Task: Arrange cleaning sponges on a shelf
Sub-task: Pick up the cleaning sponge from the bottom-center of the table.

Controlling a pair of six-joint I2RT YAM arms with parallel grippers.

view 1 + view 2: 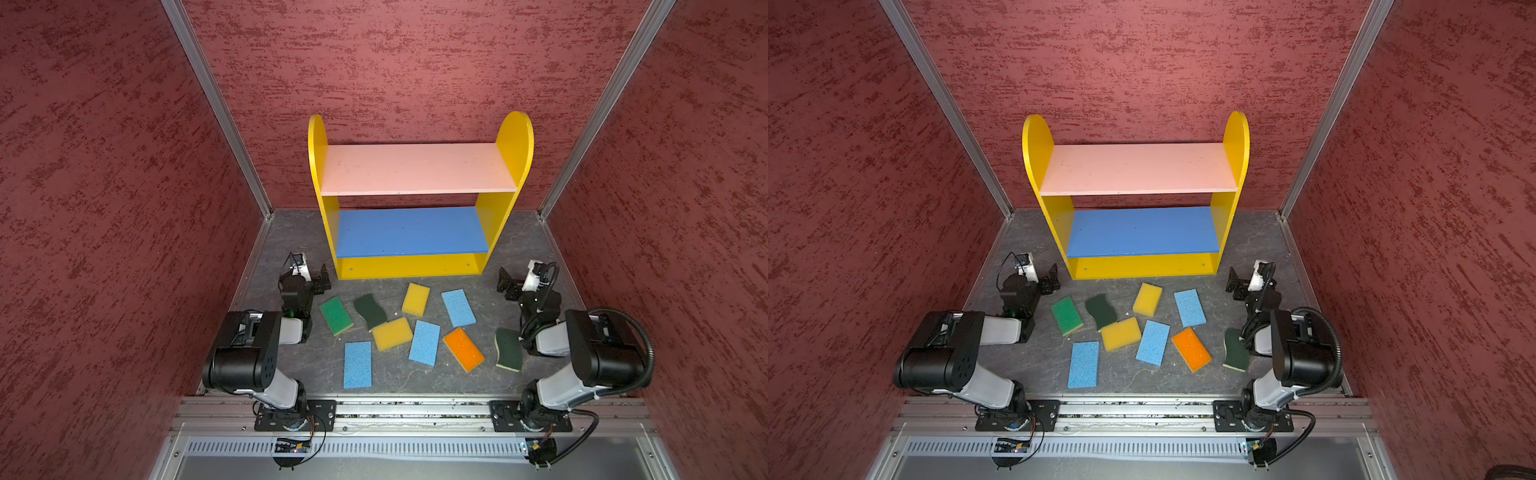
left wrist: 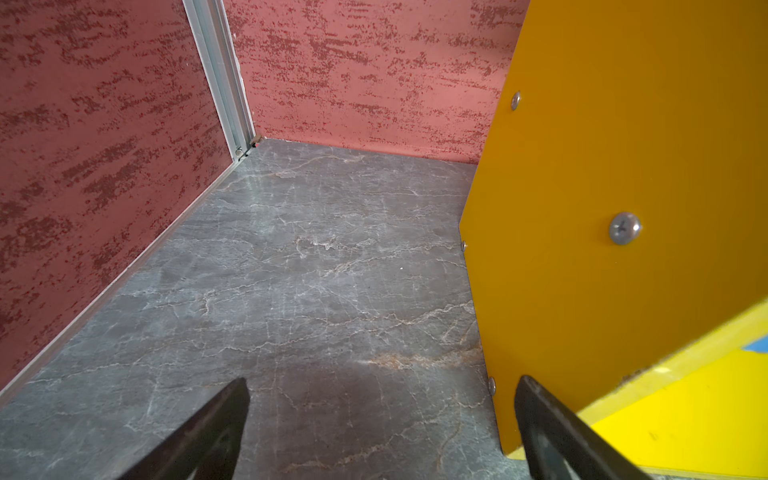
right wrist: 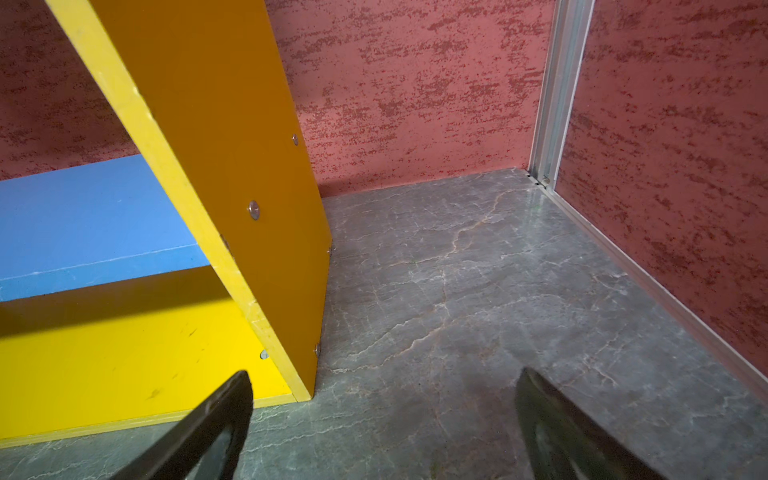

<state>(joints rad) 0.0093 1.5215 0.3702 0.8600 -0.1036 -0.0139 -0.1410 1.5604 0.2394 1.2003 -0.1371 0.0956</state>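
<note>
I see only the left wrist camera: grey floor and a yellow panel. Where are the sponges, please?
Observer: All nine sponges lie on the floor in front of the shelf.
Operator: Is any board already occupied?
Observer: No; the pink board and the blue board carry nothing.
Operator: Which sponge is nearest to me?
Observer: The bright green sponge; the left gripper is open and not touching it.

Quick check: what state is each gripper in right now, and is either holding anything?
Left gripper: open, holding nothing.
Right gripper: open, holding nothing.
</note>
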